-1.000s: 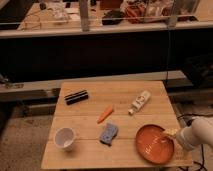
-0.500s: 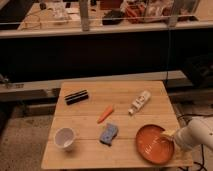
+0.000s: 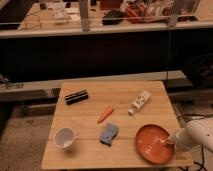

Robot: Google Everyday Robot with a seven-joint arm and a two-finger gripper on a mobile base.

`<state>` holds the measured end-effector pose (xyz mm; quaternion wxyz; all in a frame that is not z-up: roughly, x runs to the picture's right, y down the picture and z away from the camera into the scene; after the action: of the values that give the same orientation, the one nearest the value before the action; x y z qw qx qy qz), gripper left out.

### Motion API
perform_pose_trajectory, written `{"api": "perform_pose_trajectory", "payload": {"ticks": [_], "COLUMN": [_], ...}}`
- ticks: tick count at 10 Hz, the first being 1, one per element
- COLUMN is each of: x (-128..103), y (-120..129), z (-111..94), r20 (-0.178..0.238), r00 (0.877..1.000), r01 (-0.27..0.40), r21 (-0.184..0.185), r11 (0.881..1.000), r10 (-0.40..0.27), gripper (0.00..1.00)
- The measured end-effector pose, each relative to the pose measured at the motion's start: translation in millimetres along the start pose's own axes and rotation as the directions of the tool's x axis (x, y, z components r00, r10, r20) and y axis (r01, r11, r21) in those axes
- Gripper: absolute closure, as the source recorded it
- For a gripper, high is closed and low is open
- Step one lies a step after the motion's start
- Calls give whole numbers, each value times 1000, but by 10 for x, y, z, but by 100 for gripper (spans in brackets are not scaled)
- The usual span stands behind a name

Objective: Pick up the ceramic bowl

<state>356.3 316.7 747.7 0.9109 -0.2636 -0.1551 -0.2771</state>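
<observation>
The ceramic bowl (image 3: pixel 155 144) is a wide, shallow, glossy orange-red dish lying flat at the front right corner of the wooden table (image 3: pixel 85 120). My gripper (image 3: pixel 169 141) comes in from the right on a white arm (image 3: pixel 197 135) and sits at the bowl's right rim, touching or just over it.
On the table lie a white cup (image 3: pixel 65 138) at the front left, a blue sponge (image 3: pixel 108 134), an orange carrot (image 3: pixel 105 114), a black box (image 3: pixel 76 96) and a white bottle (image 3: pixel 139 102). A dark counter and glass rail stand behind the table.
The gripper has edged a little left and down onto the bowl's right rim. The bowl and the other objects have not moved.
</observation>
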Motion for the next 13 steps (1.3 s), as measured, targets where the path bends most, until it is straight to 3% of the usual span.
{"api": "perform_pose_trajectory", "payload": {"ticks": [3, 5, 9, 11, 13], "x": [7, 1, -125, -151, -181], "y": [-3, -9, -185, -233, -286], "z": [-62, -188, -727, -790, -693], "r20": [21, 30, 15, 22, 36], "r00": [1000, 999, 999, 999, 997], "r01": [-4, -15, 32, 44, 63], "r21": [28, 72, 145, 145, 148], "r11": [1000, 997, 989, 988, 987], "r10": [3, 13, -35, -48, -69], "gripper": [99, 100, 100, 100, 100]}}
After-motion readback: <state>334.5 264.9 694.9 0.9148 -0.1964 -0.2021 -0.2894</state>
